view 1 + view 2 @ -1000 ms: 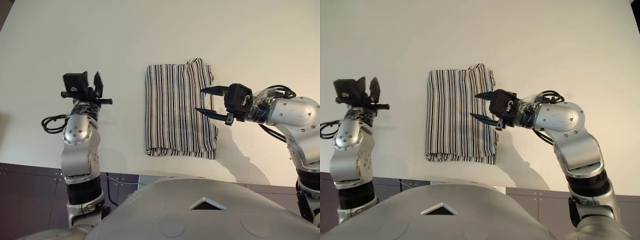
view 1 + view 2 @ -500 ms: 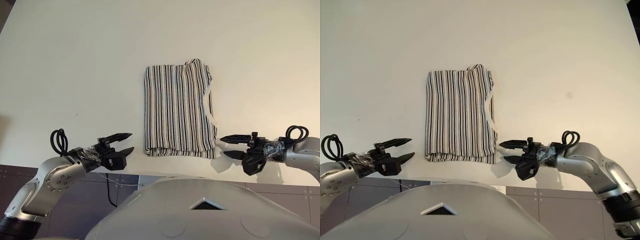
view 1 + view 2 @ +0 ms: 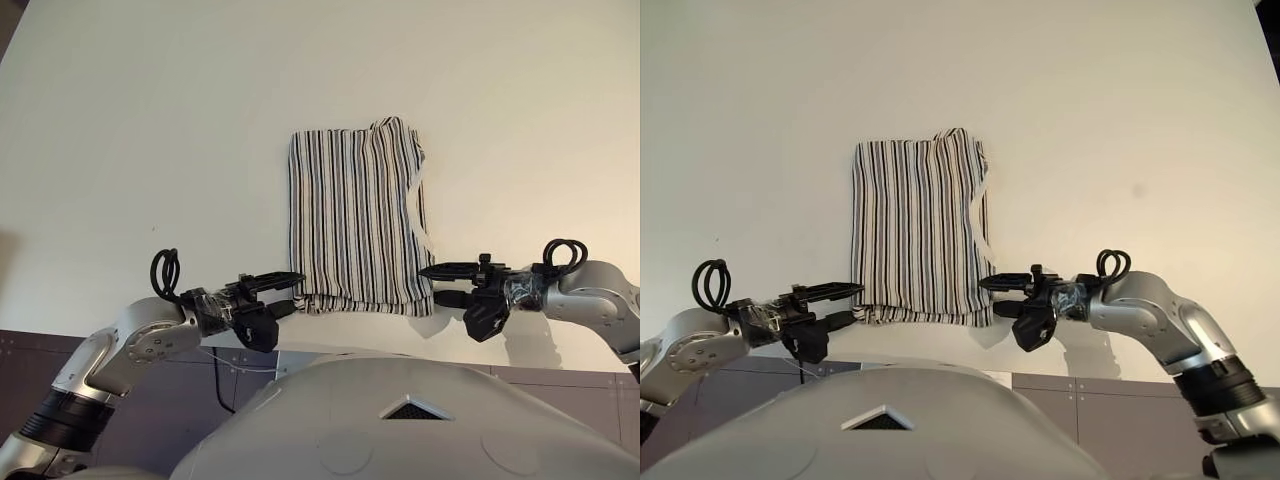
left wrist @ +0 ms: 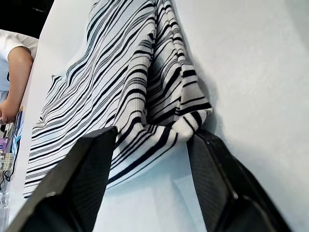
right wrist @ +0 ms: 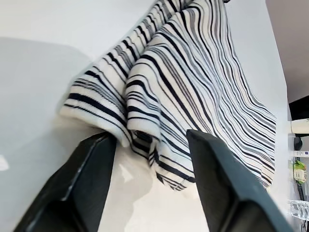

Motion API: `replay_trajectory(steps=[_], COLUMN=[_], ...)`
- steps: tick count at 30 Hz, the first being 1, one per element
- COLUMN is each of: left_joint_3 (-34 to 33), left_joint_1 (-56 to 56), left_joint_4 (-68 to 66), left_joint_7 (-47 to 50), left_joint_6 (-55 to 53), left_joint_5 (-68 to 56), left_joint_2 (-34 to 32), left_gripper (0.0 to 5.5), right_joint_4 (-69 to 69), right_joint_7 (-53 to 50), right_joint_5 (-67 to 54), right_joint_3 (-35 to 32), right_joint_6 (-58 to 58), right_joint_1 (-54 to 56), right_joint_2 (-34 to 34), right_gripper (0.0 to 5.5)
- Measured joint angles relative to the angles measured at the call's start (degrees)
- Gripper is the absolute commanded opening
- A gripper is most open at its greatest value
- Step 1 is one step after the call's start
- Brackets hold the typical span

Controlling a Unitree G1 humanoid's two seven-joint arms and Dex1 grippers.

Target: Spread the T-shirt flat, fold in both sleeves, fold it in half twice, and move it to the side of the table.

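Straddling the near corners of the folded shirt (image 3: 355, 215), we hold the left gripper (image 3: 295, 291) at its 7 o'clock and the right gripper (image 3: 430, 283) at 5 o'clock. Both have their fingers spread and grip nothing, likely ready to pinch all layers for another half-fold. The shirt lies mid-way across the table (image 3: 150, 120).

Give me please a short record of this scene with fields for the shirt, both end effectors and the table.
T-shirt: striped, folded into a rectangle, lying flat
Left end effector: open, astride the shirt's near left corner
Right end effector: open, astride the shirt's near right corner
Table: white, shirt near its front edge
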State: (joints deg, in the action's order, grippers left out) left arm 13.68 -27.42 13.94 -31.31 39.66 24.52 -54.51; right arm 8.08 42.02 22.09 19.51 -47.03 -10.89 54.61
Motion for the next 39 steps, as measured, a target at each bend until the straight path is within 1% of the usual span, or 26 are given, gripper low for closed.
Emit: replay_trajectory(steps=[2,5,9,11,14,16,19,21,23,24,26,28,29,30,32,35,37,39], left_joint_3=[1.2,2.9,3.6,3.8,3.7,4.2,4.6,4.6,3.8,3.2,-0.5,-3.6,-4.5,-5.1,-5.3,-1.9,0.2,0.3], left_joint_1=[1.8,3.9,5.3,5.8,7.1,6.5,2.8,-1.3,-5.8,-6.0,-1.9,7.4,10.4,15.1,23.1,30.8,33.9,34.0], left_joint_4=[-0.8,-3.3,-5.9,-7.2,-8.2,-6.9,-1.0,3.7,9.0,10.1,11.3,9.3,8.4,6.6,4.7,-2.4,-8.3,-10.9], left_joint_7=[0.3,1.1,2.1,2.2,0.1,-3.7,-9.8,-13.1,-15.9,-16.5,-16.6,-13.3,-12.0,-10.0,-8.5,-8.4,-8.8,-8.9], left_joint_6=[1.3,3.2,5.1,6.1,5.6,0.9,-10.0,-16.0,-22.4,-24.4,-30.9,-38.3,-40.8,-44.7,-49.3,-50.7,-49.7,-48.7], left_joint_5=[1.1,2.0,2.4,2.4,0.2,-5.6,-17.2,-24.3,-33.6,-36.3,-43.8,-48.6,-49.6,-50.7,-50.7,-44.4,-40.6,-39.0], left_joint_2=[0.1,0.7,0.6,0.2,-1.2,-1.3,-1.7,-2.8,-4.5,-4.5,-3.1,1.4,2.9,5.4,8.7,12.8,15.2,16.1], left_gripper=[2.21,1.62,0.83,0.51,0.19,0.15,0.14,0.14,0.14,0.14,0.14,0.14,0.14,0.14,0.14,0.14,0.14,0.14], right_joint_4=[-0.7,-1.6,-2.7,-3.1,-2.6,-1.1,4.6,9.4,14.0,14.8,14.9,12.5,11.5,9.5,7.1,2.6,0.0,-2.4], right_joint_7=[0.3,0.5,0.5,0.2,0.1,1.1,4.8,8.4,12.4,12.7,9.9,4.4,3.0,0.8,-1.8,-3.1,-3.7,-3.7], right_joint_5=[0.0,0.0,0.2,0.3,-0.1,-4.0,-16.7,-26.4,-37.6,-40.2,-44.6,-45.7,-45.8,-45.6,-44.8,-41.0,-37.7,-35.2], right_joint_3=[1.0,2.0,3.1,3.6,4.2,4.3,4.2,4.0,1.9,1.0,-1.8,-3.7,-4.1,-4.8,-5.9,-5.2,-4.1,-2.4], right_joint_6=[-0.5,-0.9,-1.0,-0.8,1.3,5.2,15.1,22.0,30.0,32.5,41.4,50.1,52.6,56.2,60.7,62.9,63.0,62.3], right_joint_1=[0.8,1.5,2.5,2.6,2.4,0.7,-3.3,-6.7,-9.7,-9.7,-5.4,3.2,5.9,9.7,15.5,20.1,22.2,23.3], right_joint_2=[0.0,-0.1,-0.6,-1.5,-3.3,-3.6,-3.0,-0.3,3.2,3.4,1.0,-4.8,-6.3,-8.8,-11.5,-15.0,-17.1,-19.1], right_gripper=[1.60,0.98,0.16,0.10,0.10,0.10,0.10,0.10,0.10,0.10,0.10,0.10,0.10,0.10,0.10,0.10,0.10,0.10])
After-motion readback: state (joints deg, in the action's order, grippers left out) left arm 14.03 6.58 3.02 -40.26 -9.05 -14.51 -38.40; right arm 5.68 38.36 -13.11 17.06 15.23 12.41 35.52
